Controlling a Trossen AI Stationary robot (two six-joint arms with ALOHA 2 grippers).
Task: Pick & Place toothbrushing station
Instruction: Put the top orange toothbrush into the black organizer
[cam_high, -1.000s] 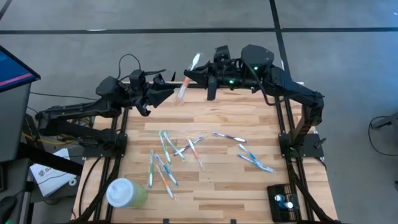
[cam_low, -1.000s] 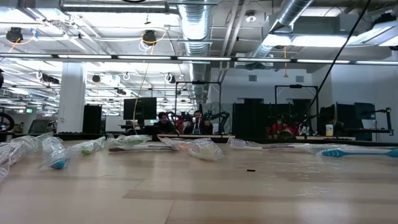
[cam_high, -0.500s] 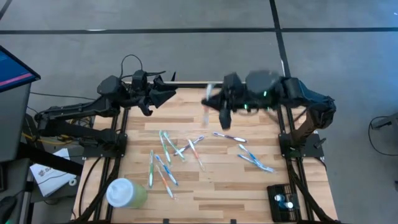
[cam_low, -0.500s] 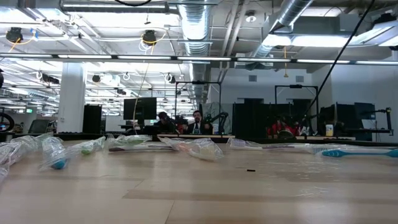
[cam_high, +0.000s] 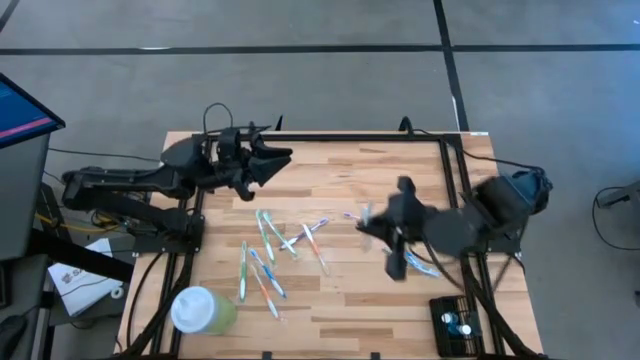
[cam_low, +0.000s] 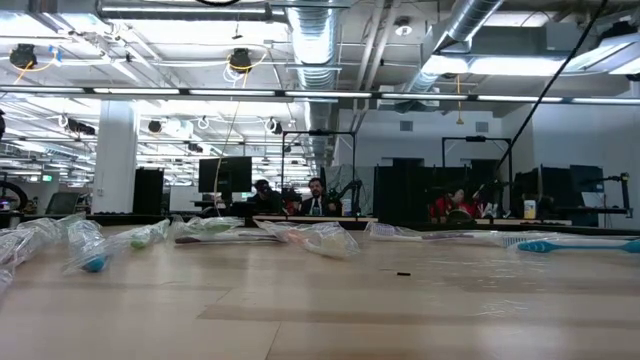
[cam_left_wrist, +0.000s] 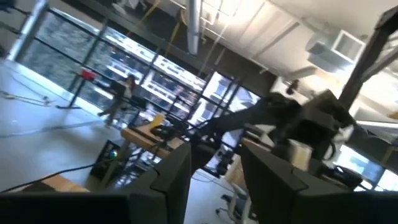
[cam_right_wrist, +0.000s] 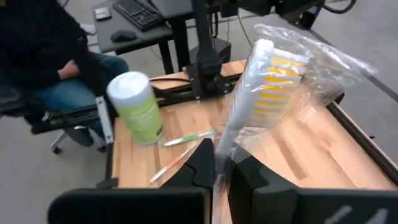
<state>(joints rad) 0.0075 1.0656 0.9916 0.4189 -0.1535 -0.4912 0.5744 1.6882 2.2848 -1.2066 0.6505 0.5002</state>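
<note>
The toothbrushing station, a small black holder, stands at the table's near right corner. My right gripper hangs above the table's right half, shut on a toothbrush with yellow and white bristles in a clear wrapper. My left gripper hovers over the far left of the table, open, with nothing between its fingers. Several more wrapped toothbrushes lie flat on the wood in the middle of the table. My right gripper pinches the toothbrush's handle between its two fingers, through the clear wrapper. The brush sticks out past the fingertips with its bristle head farthest from the gripper. It is lifted clear of the table.
A pale green cup with a white lid stands at the near left corner. Two more toothbrushes lie under the right arm, near the station. A seated person shows beyond the table's left side.
My right gripper has swung from the middle of the far edge toward the near right, sinking a little and turning as it went. The wrapped toothbrush has gone with it. My left gripper has shifted slightly toward the table's middle.
</note>
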